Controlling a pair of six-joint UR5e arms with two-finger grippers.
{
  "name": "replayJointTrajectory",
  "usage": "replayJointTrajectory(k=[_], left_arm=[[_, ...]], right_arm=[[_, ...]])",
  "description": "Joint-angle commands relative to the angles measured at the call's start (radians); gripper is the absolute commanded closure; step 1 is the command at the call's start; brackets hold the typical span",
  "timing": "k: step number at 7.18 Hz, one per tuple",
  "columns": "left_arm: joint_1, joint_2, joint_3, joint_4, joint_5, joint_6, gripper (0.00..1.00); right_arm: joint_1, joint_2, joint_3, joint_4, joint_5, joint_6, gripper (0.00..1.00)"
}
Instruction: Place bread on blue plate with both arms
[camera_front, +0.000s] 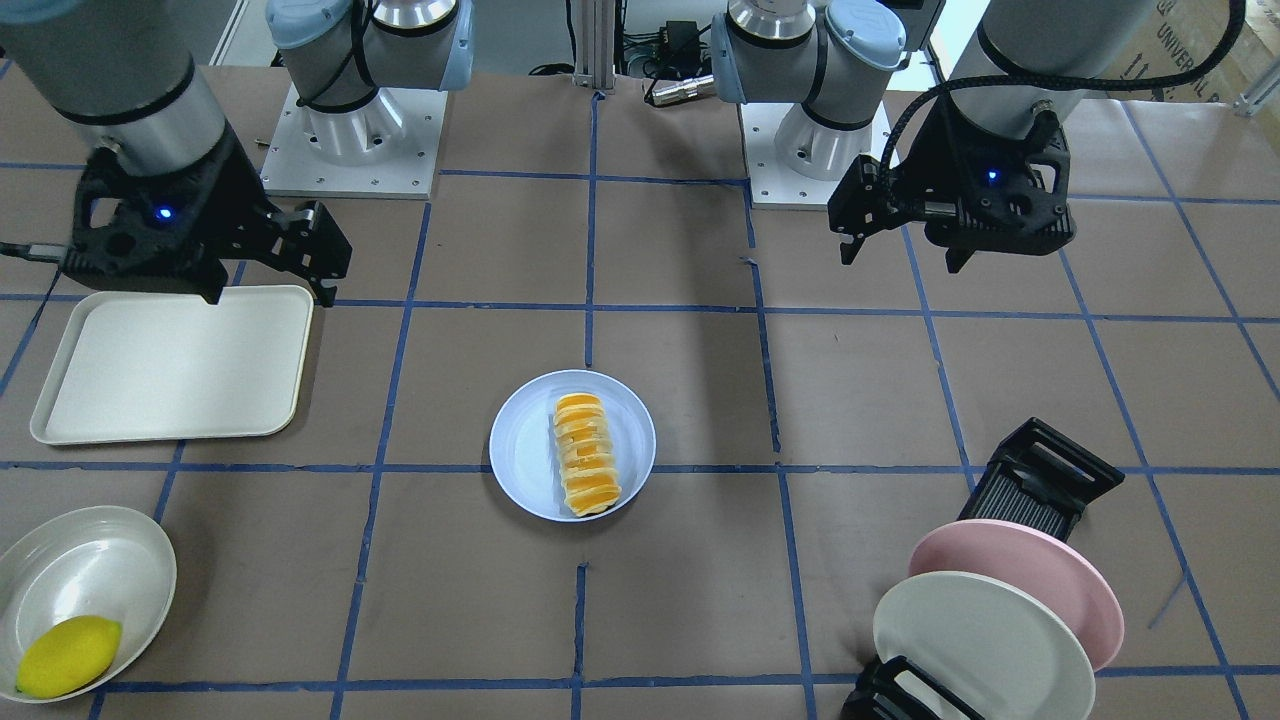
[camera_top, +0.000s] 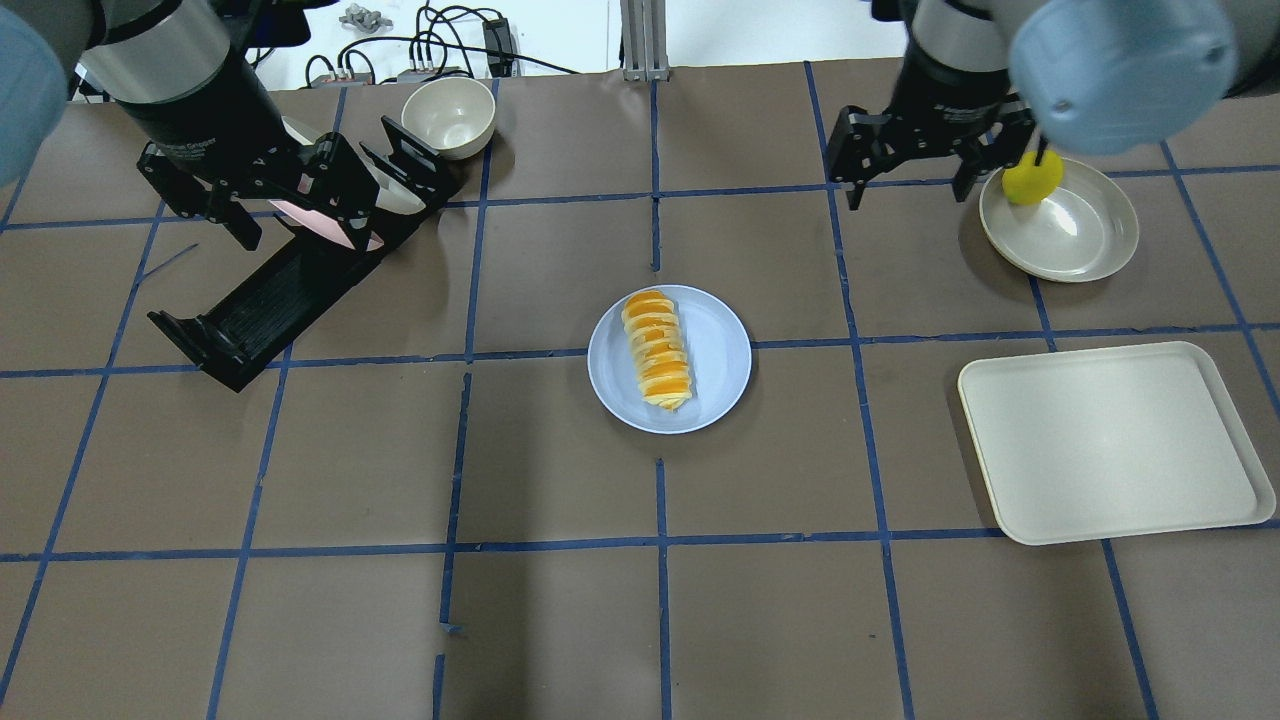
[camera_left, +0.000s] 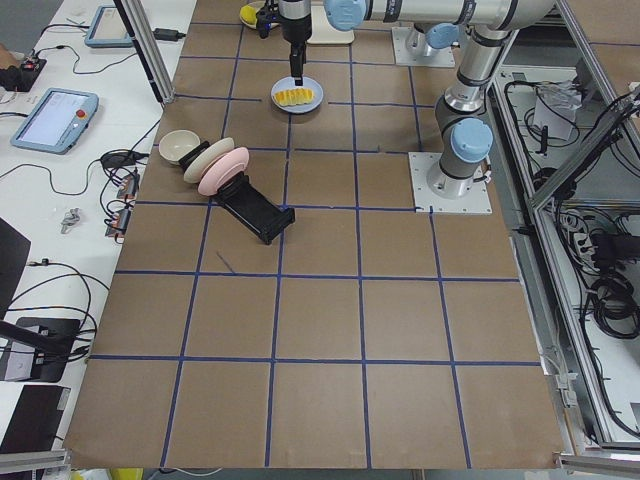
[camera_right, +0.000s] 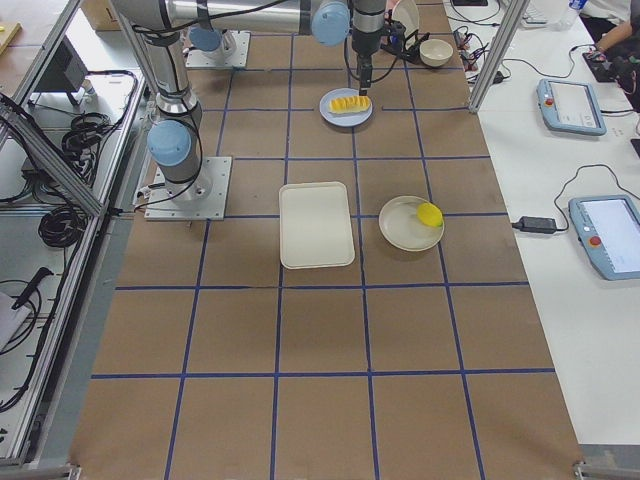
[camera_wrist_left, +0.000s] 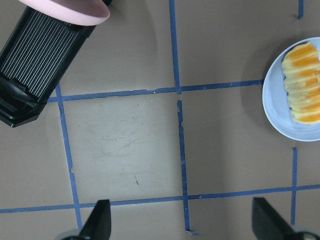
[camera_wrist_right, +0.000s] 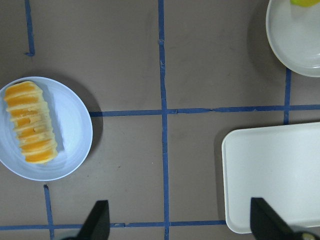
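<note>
The bread (camera_front: 586, 453), an orange-and-cream striped loaf, lies on the blue plate (camera_front: 525, 450) at the table's middle. Both also show in the overhead view, bread (camera_top: 657, 348) on plate (camera_top: 715, 360). My left gripper (camera_front: 900, 258) hangs open and empty, raised well off to the plate's side near my base. My right gripper (camera_front: 270, 295) is open and empty above the far edge of the cream tray. In the left wrist view the plate (camera_wrist_left: 280, 115) sits at the right edge. In the right wrist view the bread (camera_wrist_right: 30, 122) lies at the left.
A cream tray (camera_top: 1110, 440) lies on my right side. A cream bowl (camera_top: 1075, 235) beyond it holds a yellow lemon (camera_top: 1032, 178). A black rack (camera_top: 270, 300) with a pink plate (camera_front: 1040, 580) and a cream plate (camera_front: 980, 640) stands on my left, a small bowl (camera_top: 448, 115) behind it.
</note>
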Motion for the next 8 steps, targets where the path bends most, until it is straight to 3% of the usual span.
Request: replayJointTrajectory(k=[1,4,8], left_arm=[[0.0,0.001,0.0,-0.001,-0.001,0.002,0.0],[0.0,-0.004,0.002,-0.001,-0.004,0.002,0.0],[0.0,0.001,0.0,-0.001,-0.006,0.002,0.0]], right_arm=[[-0.017,-0.089,0.003,0.065,0.071,-0.072,0.0],[0.024,-0.129,-0.006,0.101,-0.001,-0.055,0.0],[0.071,-0.073,-0.032,0.081,-0.045,-0.038,0.0]])
